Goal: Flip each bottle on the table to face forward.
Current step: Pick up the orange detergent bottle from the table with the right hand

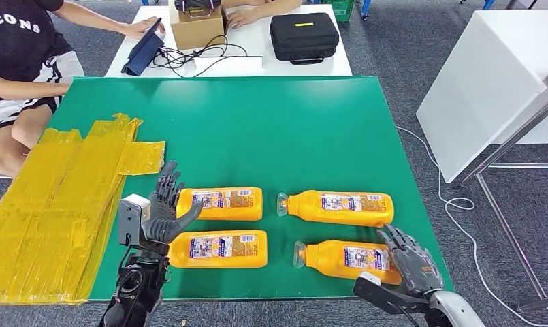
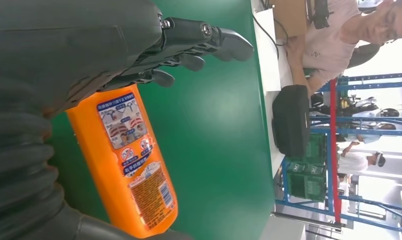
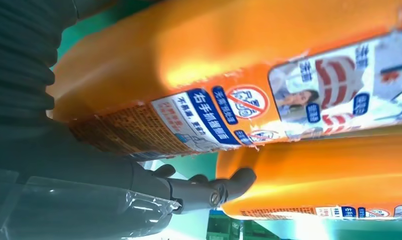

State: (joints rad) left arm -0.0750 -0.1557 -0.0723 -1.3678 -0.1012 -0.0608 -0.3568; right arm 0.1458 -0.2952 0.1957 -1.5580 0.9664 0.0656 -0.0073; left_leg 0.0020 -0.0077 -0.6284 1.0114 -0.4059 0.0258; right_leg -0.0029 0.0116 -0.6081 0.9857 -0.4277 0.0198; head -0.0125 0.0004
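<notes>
Our hands sit at the outer ends of the four-bottle block.
Left hand point(image 1: 163, 208), fingers spread and empty, is beside the two left bottles point(image 1: 220, 204); right hand point(image 1: 412, 259), open, rests at the near-right bottle point(image 1: 349, 260), close to the green table's point(image 1: 257, 129) front edge. Far half is open.

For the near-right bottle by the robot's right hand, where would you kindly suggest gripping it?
Probably across the broad middle of the near-right bottle, coming from the table's near edge where the right hand already is: it lies flat on its side, neck pointing left.
</notes>
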